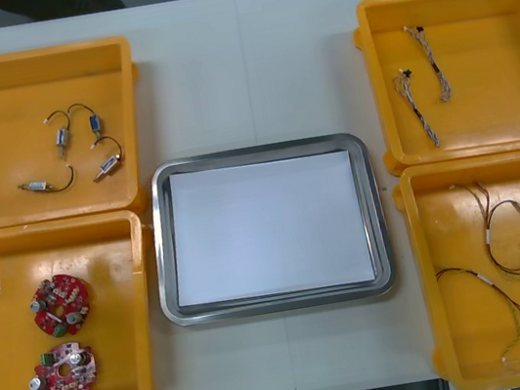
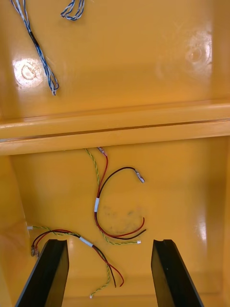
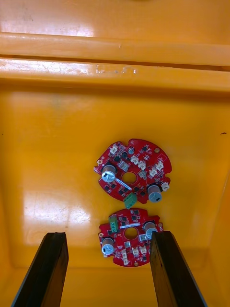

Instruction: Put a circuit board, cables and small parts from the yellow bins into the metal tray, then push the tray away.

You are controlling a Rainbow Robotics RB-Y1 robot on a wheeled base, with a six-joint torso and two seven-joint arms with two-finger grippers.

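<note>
Left gripper [image 3: 109,237] hangs over the near left bin [image 3: 48,144], fingers wide apart, holding nothing. Two boards lie flat on the bin floor. The near board [image 3: 130,236] sits between the fingertips, below them; the far board [image 3: 132,171] is just beyond.

Right gripper [image 2: 110,242] is over the near right bin [image 2: 191,192], fingers spread as wide, holding nothing. Red-yellow cables [image 2: 103,201] lie loose between and ahead of the fingers.

Tray [image 1: 277,303], white inside, sits mid-counter [image 1: 250,68] between the bins.
</note>
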